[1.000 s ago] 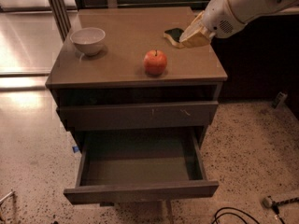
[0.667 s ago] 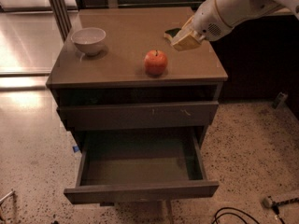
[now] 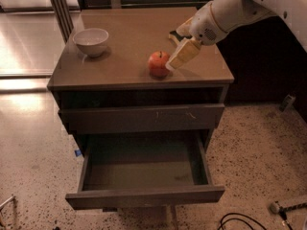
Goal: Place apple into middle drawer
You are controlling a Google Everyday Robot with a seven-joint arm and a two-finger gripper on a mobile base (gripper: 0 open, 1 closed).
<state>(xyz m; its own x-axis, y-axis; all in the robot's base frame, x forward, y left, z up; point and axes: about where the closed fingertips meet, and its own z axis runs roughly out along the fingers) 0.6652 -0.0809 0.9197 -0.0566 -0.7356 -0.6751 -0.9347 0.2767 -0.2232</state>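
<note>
The red-orange apple (image 3: 158,63) with a dark stem sits on the brown cabinet top (image 3: 129,42), near its front edge. My gripper (image 3: 179,55) comes in from the upper right on a white arm, and its pale fingertips are just right of the apple, close to touching it. The middle drawer (image 3: 144,169) is pulled out below, with a plain front and a dull greenish-grey floor with nothing in it.
A white bowl (image 3: 90,41) stands at the cabinet top's left. A green-and-yellow sponge (image 3: 173,33) shows partly behind the arm. The closed upper drawer front (image 3: 144,118) has pale scratches. Black cables (image 3: 240,222) lie on the speckled floor at lower right.
My gripper has moved down and to the left, from beside the sponge at the back right to right next to the apple. The apple and drawer have not moved.
</note>
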